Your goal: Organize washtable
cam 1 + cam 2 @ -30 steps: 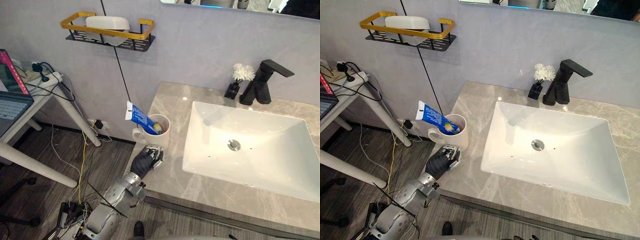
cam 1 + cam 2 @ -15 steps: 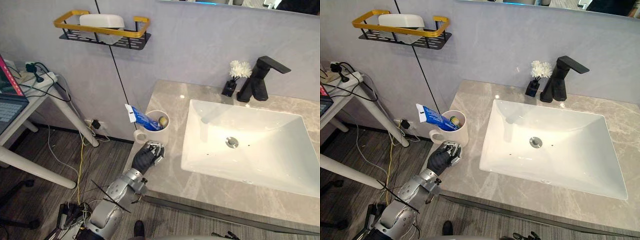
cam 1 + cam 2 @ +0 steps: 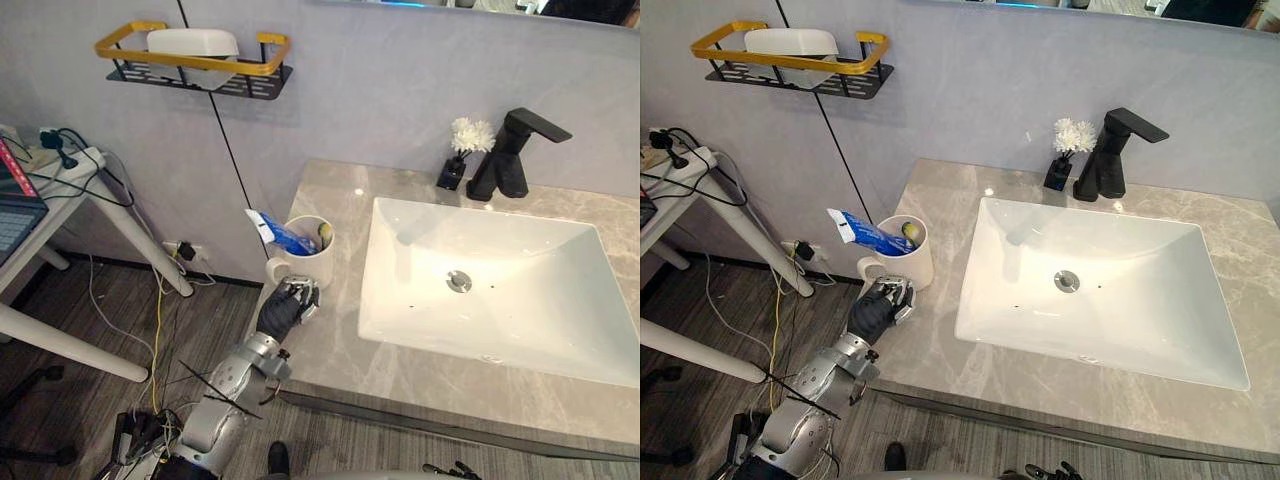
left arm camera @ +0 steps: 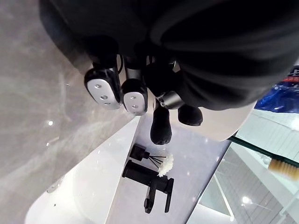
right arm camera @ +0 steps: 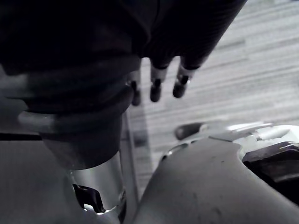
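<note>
One white mug (image 3: 310, 262) stands on the countertop (image 3: 330, 190) left of the sink (image 3: 480, 290), holding one blue toothpaste tube (image 3: 280, 232) and one yellowish item (image 3: 324, 233); the wall shelf (image 3: 195, 65) carries one white dish (image 3: 192, 41); the left hand (image 3: 285, 308), fingers curled on nothing, sits just before the mug; the right hand (image 5: 157, 74) hangs with its fingers loose.

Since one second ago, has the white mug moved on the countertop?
Yes. The white mug has moved a little toward the wall and closer to the sink on its right, near the counter's left edge. The camera has also shifted.
</note>
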